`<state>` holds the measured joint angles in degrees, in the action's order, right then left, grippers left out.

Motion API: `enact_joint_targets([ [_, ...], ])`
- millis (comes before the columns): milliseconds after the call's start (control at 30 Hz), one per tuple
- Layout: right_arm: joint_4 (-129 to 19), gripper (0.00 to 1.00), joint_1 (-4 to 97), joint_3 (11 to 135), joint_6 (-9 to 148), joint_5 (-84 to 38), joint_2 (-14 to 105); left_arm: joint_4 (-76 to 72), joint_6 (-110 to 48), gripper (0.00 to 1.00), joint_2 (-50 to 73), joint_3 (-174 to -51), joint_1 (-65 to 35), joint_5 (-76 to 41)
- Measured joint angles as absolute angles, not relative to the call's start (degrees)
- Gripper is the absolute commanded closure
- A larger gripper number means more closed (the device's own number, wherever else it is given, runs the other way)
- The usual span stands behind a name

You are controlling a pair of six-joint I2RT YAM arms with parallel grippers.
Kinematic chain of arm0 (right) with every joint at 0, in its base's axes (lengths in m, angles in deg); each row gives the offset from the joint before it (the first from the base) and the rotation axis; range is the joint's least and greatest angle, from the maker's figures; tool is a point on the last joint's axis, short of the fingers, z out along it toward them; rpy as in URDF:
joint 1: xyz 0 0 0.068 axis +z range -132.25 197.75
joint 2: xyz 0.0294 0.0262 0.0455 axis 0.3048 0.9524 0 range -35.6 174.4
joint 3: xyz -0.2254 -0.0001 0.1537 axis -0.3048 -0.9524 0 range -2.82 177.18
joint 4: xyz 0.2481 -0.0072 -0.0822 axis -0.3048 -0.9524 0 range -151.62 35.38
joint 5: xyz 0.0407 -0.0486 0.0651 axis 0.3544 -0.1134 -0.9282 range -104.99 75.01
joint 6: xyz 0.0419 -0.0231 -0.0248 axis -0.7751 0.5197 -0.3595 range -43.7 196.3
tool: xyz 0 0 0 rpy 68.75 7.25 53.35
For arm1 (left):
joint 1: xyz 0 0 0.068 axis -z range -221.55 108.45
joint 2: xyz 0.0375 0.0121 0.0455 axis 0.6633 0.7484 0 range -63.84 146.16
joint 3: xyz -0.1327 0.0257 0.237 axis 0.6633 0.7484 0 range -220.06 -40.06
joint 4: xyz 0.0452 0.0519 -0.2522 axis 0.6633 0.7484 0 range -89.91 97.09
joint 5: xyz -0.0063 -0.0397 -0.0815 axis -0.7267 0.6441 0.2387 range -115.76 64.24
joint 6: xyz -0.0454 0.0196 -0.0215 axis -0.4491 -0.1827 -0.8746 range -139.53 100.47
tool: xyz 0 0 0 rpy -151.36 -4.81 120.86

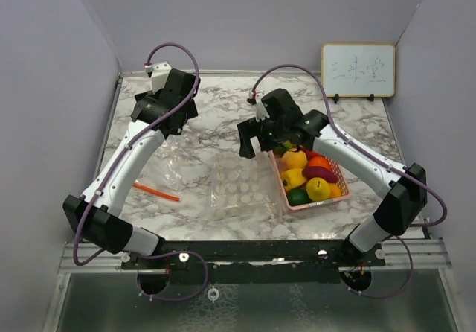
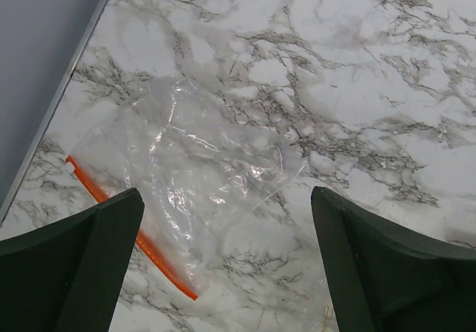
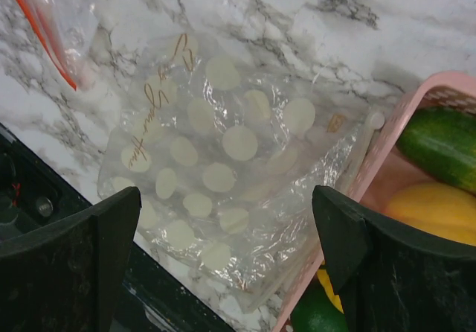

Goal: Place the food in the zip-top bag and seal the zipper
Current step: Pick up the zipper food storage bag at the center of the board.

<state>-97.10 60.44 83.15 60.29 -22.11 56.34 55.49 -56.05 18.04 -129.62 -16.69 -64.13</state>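
Observation:
The food (image 1: 306, 177), glossy yellow, orange, purple and green toy fruits, lies in a pink mesh basket (image 1: 316, 206) at the right. A clear zip-top bag (image 1: 175, 165) with an orange zipper (image 1: 156, 191) lies flat at the left. A second clear bag with pale dots (image 1: 238, 190) lies beside the basket. My left gripper (image 1: 169, 127) hangs open and empty above the clear bag (image 2: 201, 168), its zipper (image 2: 126, 224) near my left finger. My right gripper (image 1: 262, 144) is open and empty above the dotted bag (image 3: 223, 161) and the basket's edge (image 3: 439, 86). A green cucumber (image 3: 439, 142) and a yellow fruit (image 3: 439, 213) show there.
A small whiteboard (image 1: 358, 70) stands at the back right. Grey walls close in the marble table (image 1: 216, 123) on the left, back and right. A black rail (image 1: 245, 250) runs along the near edge, right below the dotted bag.

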Motion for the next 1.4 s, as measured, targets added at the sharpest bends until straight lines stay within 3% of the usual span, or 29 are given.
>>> enact_joint_targets([
  [533, -94.1, 0.01, 63.6, 72.2, 52.7, -26.4, 54.2, 44.9, -44.6, 0.01, -3.9, -119.4, -16.7, -62.4],
  [900, -93.2, 0.02, 66.3, 72.2, 41.8, -13.5, 65.1, 46.1, -45.8, 0.02, -8.3, -113.9, -16.7, -59.3],
  [1000, -92.9, 0.18, 67.4, 72.0, 40.7, -11.4, 66.2, 47.2, -46.2, 0.03, -9.7, -112.9, -16.7, -58.8],
  [1033, -92.5, 0.28, 67.8, 71.8, 40.4, -10.8, 66.4, 47.5, -46.3, 0.03, -10.2, -112.7, -16.7, -58.7],
  [1200, -90.4, 0.94, 68.7, 69.1, 39.6, -8.7, 67.0, 48.7, -47.2, 0.03, -12.4, -112.1, -16.7, -58.3],
  [1400, -90.3, 0.98, 68.8, 68.5, 41.1, -7.5, 67.7, 48.8, -47.5, 0.06, -13.2, -111.8, -16.7, -58.3],
])
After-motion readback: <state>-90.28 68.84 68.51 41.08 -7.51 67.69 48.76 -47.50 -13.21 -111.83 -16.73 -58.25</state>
